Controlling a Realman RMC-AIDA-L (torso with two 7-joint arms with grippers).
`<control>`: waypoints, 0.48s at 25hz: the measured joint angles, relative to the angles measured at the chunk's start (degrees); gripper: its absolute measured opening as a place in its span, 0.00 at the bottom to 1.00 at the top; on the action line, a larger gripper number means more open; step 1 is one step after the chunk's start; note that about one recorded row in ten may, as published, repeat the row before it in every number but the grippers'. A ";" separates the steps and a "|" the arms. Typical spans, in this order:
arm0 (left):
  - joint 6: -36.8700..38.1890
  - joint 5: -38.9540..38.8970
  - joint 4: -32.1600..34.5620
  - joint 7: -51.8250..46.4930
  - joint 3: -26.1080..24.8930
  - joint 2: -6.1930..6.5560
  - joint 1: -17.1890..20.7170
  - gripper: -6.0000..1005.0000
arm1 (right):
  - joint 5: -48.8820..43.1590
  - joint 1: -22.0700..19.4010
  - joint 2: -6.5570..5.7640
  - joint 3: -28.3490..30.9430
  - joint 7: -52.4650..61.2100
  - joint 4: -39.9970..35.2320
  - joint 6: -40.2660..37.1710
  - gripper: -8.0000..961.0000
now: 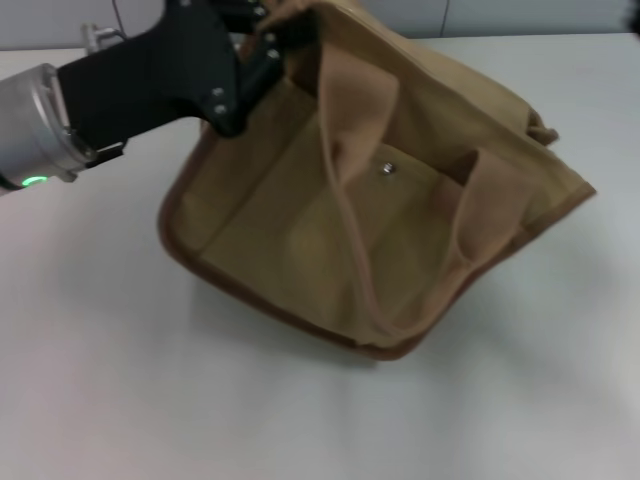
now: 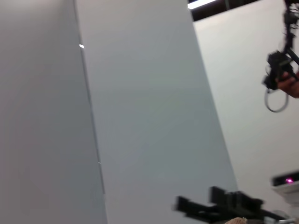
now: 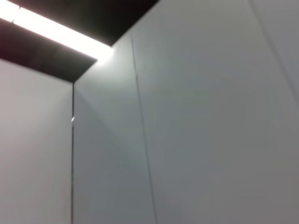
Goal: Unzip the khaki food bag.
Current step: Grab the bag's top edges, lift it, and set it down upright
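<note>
At the khaki food bag's (image 1: 400,200) top-left corner, left hand (image 1: 262,45) clamped on fabric.

One khaki food bag (image 1: 400,210); two webbing loop handles on it; one silver snap (image 1: 387,169); one front pocket. One left gripper (image 1: 262,52) visible. One white table (image 1: 100,380).

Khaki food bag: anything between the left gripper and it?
Nothing visible. The left gripper is already at the top far-left corner of the khaki food bag, touching the fabric. The bag's own handle lies over its front, away from that corner. The right gripper is not in view.
</note>
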 joint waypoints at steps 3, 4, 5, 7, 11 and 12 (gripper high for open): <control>-0.88 -0.02 0.40 -0.08 1.89 0.03 -0.41 0.04 | 0.01 3.69 0.04 -4.76 0.28 0.14 4.91 0.88; -1.10 -0.02 0.44 -0.10 2.25 0.05 -0.48 0.04 | 0.13 6.02 0.07 -7.89 0.30 0.16 7.85 0.88; -1.10 -0.02 0.44 -0.10 2.25 0.05 -0.48 0.04 | 0.13 6.02 0.07 -7.89 0.30 0.16 7.85 0.88; -1.08 -0.02 0.47 -0.11 2.32 0.05 -0.49 0.04 | 0.31 8.50 0.11 -11.27 0.30 0.18 11.21 0.88; -0.76 -0.02 0.56 -0.13 2.35 0.13 -0.37 0.04 | 0.38 11.51 0.13 -15.59 1.32 -0.15 14.99 0.88; -0.70 -0.01 0.62 -0.13 2.36 0.14 -0.36 0.04 | 0.39 11.95 0.13 -16.63 1.82 -0.40 15.50 0.88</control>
